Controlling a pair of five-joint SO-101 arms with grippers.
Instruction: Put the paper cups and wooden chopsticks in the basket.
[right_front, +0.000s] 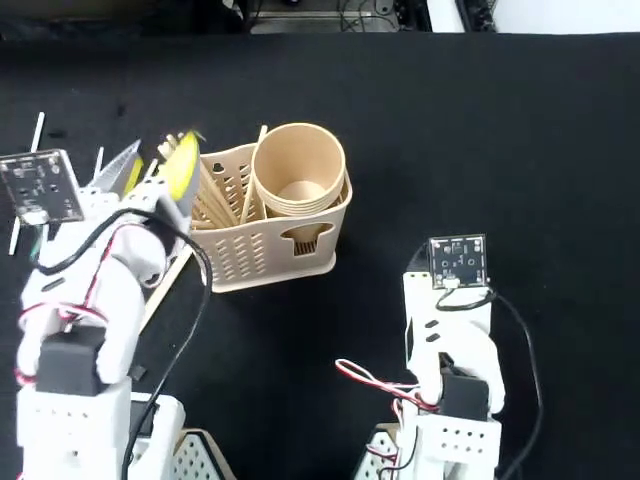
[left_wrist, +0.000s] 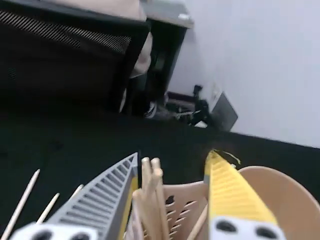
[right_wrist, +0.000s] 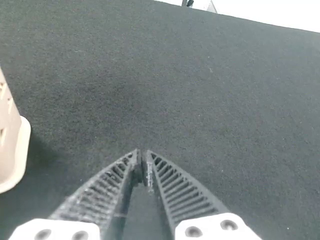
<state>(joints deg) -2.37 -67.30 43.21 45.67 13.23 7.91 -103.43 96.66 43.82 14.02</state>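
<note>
Black table (right_front: 480, 130) bearing a basket (right_front: 270, 255): stacked cups (right_front: 298, 165) fill one compartment; chopsticks (right_front: 215, 195) stand near-upright in the other, between the spread fingers of the left gripper (left_wrist: 173, 155). Loose sticks (right_front: 38, 130) lie nearest that arm. The right gripper (right_wrist: 141, 155) is closed and empty, well apart.

Beige basket (right_front: 250, 255), tan cups (right_front: 300, 160), black table (right_front: 480, 130)

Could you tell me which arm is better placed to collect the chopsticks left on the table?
Left: the loose chopsticks lie beside the left gripper; the right gripper sits to the right of the basket.
</note>
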